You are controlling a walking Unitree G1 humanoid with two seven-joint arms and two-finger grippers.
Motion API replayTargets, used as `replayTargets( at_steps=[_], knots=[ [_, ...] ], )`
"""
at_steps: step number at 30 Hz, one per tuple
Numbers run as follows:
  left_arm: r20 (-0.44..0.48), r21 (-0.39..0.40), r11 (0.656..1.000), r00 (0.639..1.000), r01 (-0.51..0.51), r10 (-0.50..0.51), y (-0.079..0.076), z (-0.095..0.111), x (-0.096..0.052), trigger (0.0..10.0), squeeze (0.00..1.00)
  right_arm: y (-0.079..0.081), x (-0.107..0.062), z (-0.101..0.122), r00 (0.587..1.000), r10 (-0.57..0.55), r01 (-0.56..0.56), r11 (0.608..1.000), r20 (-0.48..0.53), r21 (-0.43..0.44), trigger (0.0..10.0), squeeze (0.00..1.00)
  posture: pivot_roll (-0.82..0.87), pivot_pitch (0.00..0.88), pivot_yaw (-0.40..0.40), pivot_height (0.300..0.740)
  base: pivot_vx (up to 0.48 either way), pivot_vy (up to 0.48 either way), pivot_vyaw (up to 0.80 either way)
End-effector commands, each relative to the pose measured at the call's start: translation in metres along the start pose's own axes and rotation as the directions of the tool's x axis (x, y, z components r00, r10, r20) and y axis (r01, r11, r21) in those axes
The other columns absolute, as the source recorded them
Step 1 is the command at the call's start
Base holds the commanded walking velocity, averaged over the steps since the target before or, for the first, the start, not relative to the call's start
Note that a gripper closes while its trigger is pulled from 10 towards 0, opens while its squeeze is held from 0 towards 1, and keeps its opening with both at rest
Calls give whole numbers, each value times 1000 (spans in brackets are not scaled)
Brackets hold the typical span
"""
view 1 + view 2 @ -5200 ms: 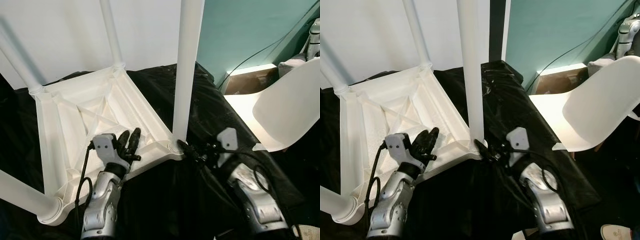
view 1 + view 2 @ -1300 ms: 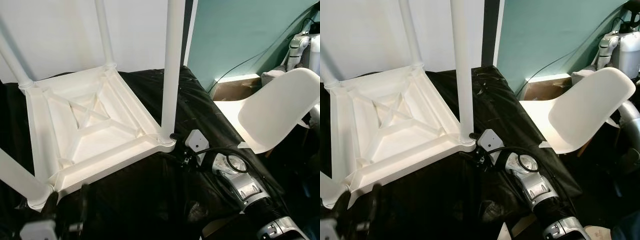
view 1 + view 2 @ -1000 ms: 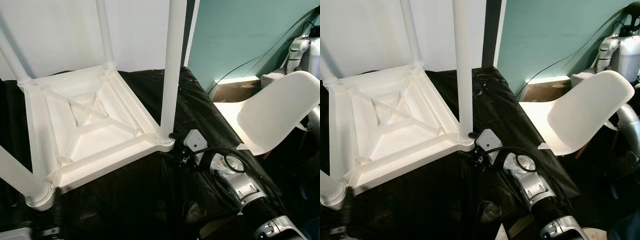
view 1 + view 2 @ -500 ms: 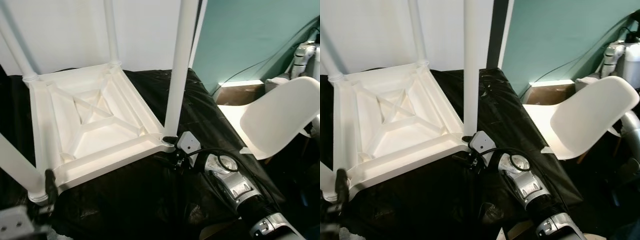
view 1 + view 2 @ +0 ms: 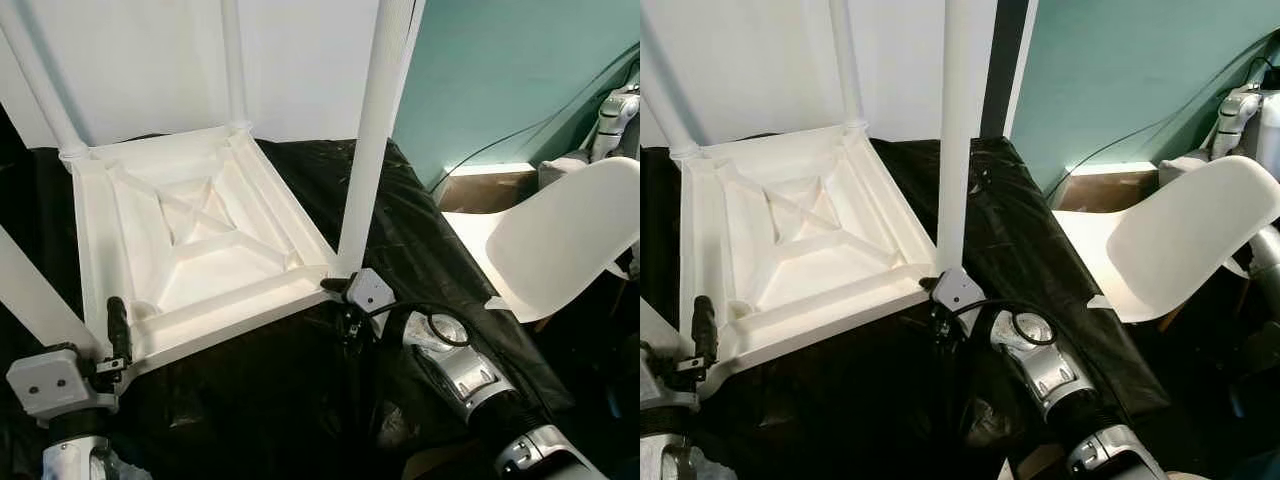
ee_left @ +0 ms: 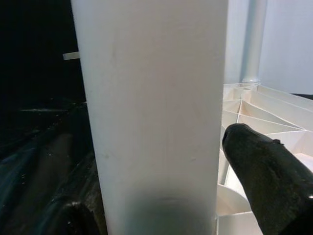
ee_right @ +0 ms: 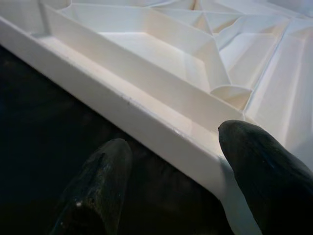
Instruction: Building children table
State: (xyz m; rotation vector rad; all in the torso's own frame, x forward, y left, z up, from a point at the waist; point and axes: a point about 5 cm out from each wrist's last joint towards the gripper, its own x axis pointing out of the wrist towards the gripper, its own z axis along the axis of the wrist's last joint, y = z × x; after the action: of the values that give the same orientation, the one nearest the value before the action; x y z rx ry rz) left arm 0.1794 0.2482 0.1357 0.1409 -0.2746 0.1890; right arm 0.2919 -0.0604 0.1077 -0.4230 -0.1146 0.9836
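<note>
Closest to us, our left gripper (image 5: pixel 115 335) reaches up at the near-left corner of the upturned children's table (image 5: pixel 190 235), its fingers spread to either side of the near-left leg (image 6: pixel 151 112); in the left wrist view the leg stands between one dark finger (image 6: pixel 266 174) and the other low beside it, and we cannot tell whether they press on it, so we judge them open around the leg, not clamped. We read this as a steadying or tightening hold on that leg. Our right gripper (image 7: pixel 171 161) sits at the near-right corner, its fingers parted across the table's rim (image 7: pixel 146 129), one below the edge on the black cloth (image 5: pixel 300 400) and one above it beside the near-right leg (image 5: pixel 372 140), which likely braces the top so it does not slide or turn. The table lies underside up on the cloth, presumably so the legs can go in from above; all four legs stand upright in their corner sockets. Farther off to the right is a white chair (image 5: pixel 560 240) near the teal wall (image 5: pixel 500 70).
</note>
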Motion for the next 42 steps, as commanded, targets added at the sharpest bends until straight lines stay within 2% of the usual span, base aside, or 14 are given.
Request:
replayTargets(
  at_steps=[1,8,9,11,12,19,21,22,35,36,37,38,40,42],
  knots=[
    [-38,-22,997,997,68,-69,-12,-7,1,9804,0,-6,-2,1,999,-46,46,999,3,-12,10000,0,183,0,-53,740,0,0,0],
    [-18,-19,994,994,108,-108,-20,-3,16,8902,0,-2,0,2,999,-41,41,995,7,-91,10000,0,172,0,-43,740,0,0,0],
    [-4,-20,993,993,117,-117,-21,-1,19,2510,0,-2,1,3,999,-40,40,995,8,-96,10000,0,170,0,-40,740,0,0,0],
    [5,-20,992,992,123,-123,-22,0,21,2510,0,-1,2,3,999,-41,41,994,9,-97,10000,0,170,0,-40,740,0,0,0],
    [13,-18,992,992,126,-125,-22,1,23,0,0,-2,3,3,999,-42,43,994,10,-97,10000,0,169,0,-39,740,0,0,0],
    [59,5,992,990,125,-125,-21,11,33,0,0,1,5,0,1000,-15,12,987,-17,-161,10000,0,164,0,-40,740,0,0,0],
    [70,23,993,991,117,-118,-19,14,35,4275,0,3,6,-1,1000,6,-12,979,-27,-206,10000,0,165,0,-43,740,0,0,0],
    [72,27,993,991,115,-117,-19,15,36,9804,0,4,7,-1,999,11,-18,974,-33,-225,10000,0,166,0,-45,740,0,0,0],
    [-52,18,991,990,132,-131,-28,-15,19,10000,0,6,20,-3,998,10,-30,948,-63,-317,10000,0,162,0,-53,740,0,0,0],
    [-34,7,986,986,166,-165,-32,-14,18,2824,596,8,27,0,998,12,-30,940,-54,-340,10000,0,157,0,-54,740,0,0,0],
    [-18,-1,984,984,179,-179,-34,-12,18,2824,596,8,29,1,999,13,-30,938,-50,-345,10000,0,157,0,-54,740,0,0,0],
    [-5,-7,983,983,183,-183,-35,-9,19,0,576,8,29,2,999,14,-29,938,-48,-346,10000,0,159,0,-60,740,0,0,0],
    [10,-9,984,984,179,-179,-35,-6,21,0,525,8,30,1,999,13,-28,936,-46,-350,10000,0,159,0,-60,740,0,0,0],
    [47,-4,986,985,169,-169,-33,1,26,0,0,8,29,-1,999,14,-31,934,-51,-356,10000,0,157,0,-64,740,0,0,0]
  ],
)
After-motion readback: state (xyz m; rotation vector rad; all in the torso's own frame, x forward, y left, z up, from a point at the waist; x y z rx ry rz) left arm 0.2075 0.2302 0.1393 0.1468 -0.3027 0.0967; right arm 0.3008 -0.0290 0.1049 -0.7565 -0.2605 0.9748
